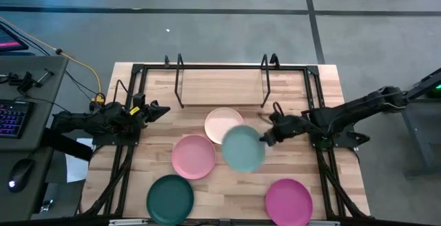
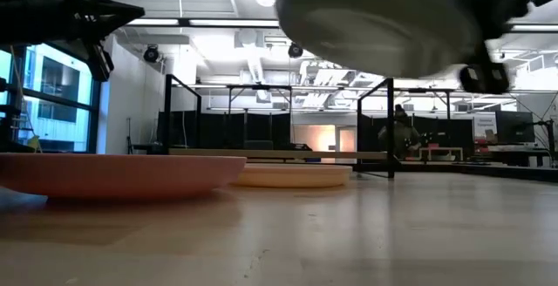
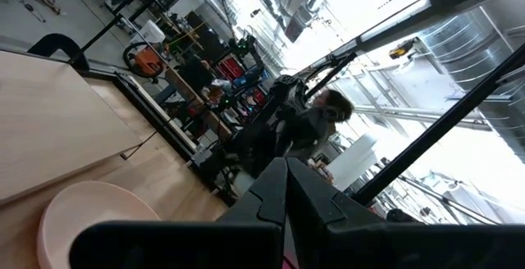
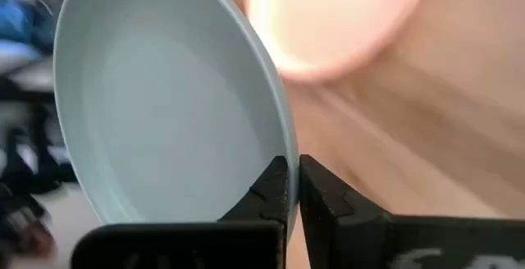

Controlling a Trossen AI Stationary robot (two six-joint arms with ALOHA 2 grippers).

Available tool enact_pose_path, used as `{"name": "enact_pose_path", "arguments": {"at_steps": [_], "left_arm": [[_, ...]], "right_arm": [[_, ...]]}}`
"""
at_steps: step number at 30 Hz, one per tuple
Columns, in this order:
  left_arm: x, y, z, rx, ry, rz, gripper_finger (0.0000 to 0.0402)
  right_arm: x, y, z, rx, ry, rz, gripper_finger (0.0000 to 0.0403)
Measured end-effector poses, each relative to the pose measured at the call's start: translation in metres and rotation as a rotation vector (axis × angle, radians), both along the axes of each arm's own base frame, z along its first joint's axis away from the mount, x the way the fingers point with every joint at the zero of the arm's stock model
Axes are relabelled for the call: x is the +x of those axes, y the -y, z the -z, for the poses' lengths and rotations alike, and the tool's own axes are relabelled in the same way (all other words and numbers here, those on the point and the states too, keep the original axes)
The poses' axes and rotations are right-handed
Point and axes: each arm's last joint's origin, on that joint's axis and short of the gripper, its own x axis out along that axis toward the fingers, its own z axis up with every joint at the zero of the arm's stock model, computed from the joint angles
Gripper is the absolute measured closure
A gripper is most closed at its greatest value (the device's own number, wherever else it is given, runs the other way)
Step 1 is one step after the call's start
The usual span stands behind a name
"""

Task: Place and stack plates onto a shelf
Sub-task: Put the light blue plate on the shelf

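Observation:
My right gripper (image 1: 265, 138) is shut on the pale teal plate (image 1: 242, 147), held above the table's middle; the plate also shows in the low view (image 2: 375, 16). It overlaps the cream plate (image 1: 220, 122), which lies flat on the table. The light pink plate (image 1: 193, 156), the dark green plate (image 1: 169, 198) and the magenta plate (image 1: 289, 201) also lie flat on the table. The black wire shelf (image 1: 222, 81) stands at the far edge with nothing on it. My left gripper (image 1: 155, 110) is shut and empty at the table's left side. My right gripper pinches the teal plate's rim (image 4: 279, 150) between its two fingers, one finger on the hollow upper face and one on the underside. The fingers come from the table's right side, slanting down. The plate is lifted clear of the table, roughly level.
A larger black tubular frame (image 1: 138, 71) runs around the table's edges. There is bare wood between the shelf and the cream plate, and between the green and magenta plates. A keyboard and mouse (image 1: 14, 122) lie on a desk to the left.

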Motion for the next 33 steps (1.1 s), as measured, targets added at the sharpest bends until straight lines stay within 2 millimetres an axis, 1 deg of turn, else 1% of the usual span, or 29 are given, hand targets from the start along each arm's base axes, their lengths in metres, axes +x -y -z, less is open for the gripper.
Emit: {"name": "enact_pose_path", "arguments": {"at_steps": [2, 4, 9, 11, 13, 15, 17, 20, 23, 26, 28, 33], "left_arm": [[0.000, 0.000, 0.000, -0.002, 0.000, -0.007, 0.0402], [0.000, 0.000, 0.000, -0.003, -0.001, -0.016, 0.0402], [0.000, -0.001, 0.000, -0.008, -0.001, -0.034, 0.0401], [0.000, -0.001, 0.000, -0.008, -0.001, -0.035, 0.0402], [0.000, -0.001, 0.000, -0.008, -0.001, -0.035, 0.0402], [0.000, -0.001, 0.000, -0.008, -0.001, -0.034, 0.0402], [0.000, -0.001, 0.000, -0.008, -0.001, -0.034, 0.0402], [0.000, -0.001, 0.000, -0.010, 0.000, -0.033, 0.0402], [0.000, -0.001, 0.000, -0.037, 0.006, -0.026, 0.0402], [0.000, -0.001, 0.000, -0.083, 0.015, -0.014, 0.0401], [0.000, -0.001, 0.000, -0.094, 0.017, -0.008, 0.0402], [0.000, -0.001, 0.000, -0.097, 0.018, 0.002, 0.0402]], "right_arm": [[0.007, 0.005, -0.001, -0.026, 0.051, 0.076, 0.0403], [0.015, 0.010, 0.003, -0.044, 0.068, 0.193, 0.0403], [0.034, 0.019, 0.016, -0.065, 0.183, 0.653, 0.0403], [0.039, 0.021, 0.024, -0.050, 0.221, 0.795, 0.0403], [0.044, 0.025, 0.033, -0.017, 0.243, 0.897, 0.0403], [0.048, 0.028, 0.043, 0.021, 0.239, 0.964, 0.0403], [0.056, 0.030, 0.050, 0.051, 0.235, 1.010, 0.0403], [0.075, 0.028, 0.046, 0.065, 0.252, 1.048, 0.0403], [0.087, 0.028, 0.044, 0.029, 0.237, 1.131, 0.0403], [0.091, 0.031, 0.040, 0.002, 0.156, 1.175, 0.0403], [0.090, 0.036, 0.042, -0.028, 0.095, 1.198, 0.0403], [0.094, 0.058, 0.035, -0.037, 0.092, 1.265, 0.0403]]}}
